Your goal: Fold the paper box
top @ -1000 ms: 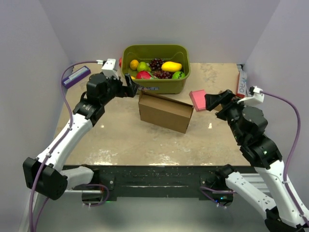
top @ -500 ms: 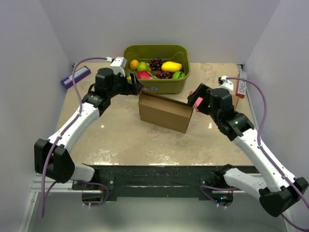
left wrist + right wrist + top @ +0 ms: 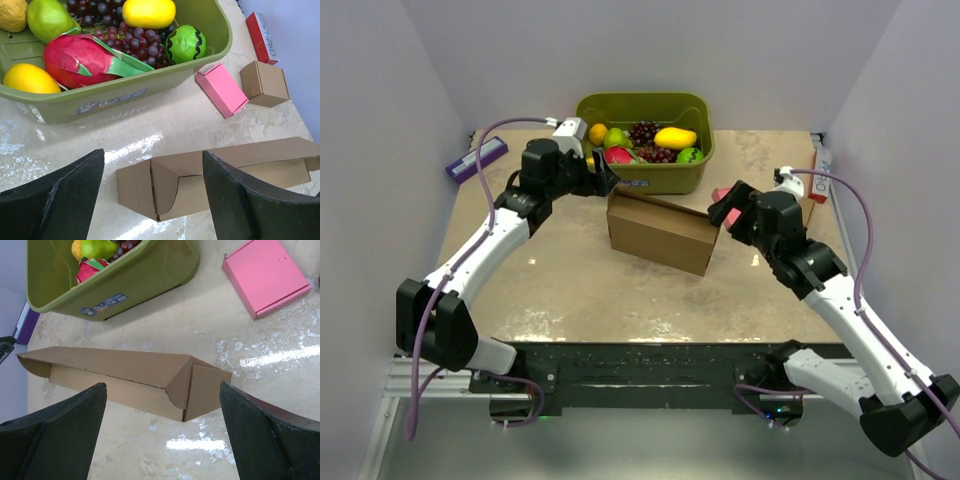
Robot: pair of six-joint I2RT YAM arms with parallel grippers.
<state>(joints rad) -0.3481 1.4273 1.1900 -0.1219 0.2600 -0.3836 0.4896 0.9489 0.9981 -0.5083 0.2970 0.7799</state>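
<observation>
The paper box [image 3: 662, 232] is a long brown cardboard piece in the middle of the table, partly folded, with its flaps standing up. My left gripper [image 3: 603, 178] hovers open over its left end. In the left wrist view that end [image 3: 165, 185] lies below the gap of the left gripper [image 3: 154, 155], with its curved flap showing and nothing touching it. My right gripper [image 3: 725, 210] hangs open above the box's right end. The right wrist view shows that end [image 3: 200, 385] between and beneath the wide-spread fingers of the right gripper [image 3: 163, 385], apart from both.
A green basket [image 3: 645, 178] of fruit stands just behind the box. A pink flat block [image 3: 221, 89] and a small brown box [image 3: 264, 82] lie to the box's back right. A red-and-white pack [image 3: 820, 172] sits at the right edge, a purple item [image 3: 477, 158] at the left.
My right arm swung in from the right and now hangs over the box's right end. My left gripper shifted right toward the left end, and its jaws narrowed slightly.
</observation>
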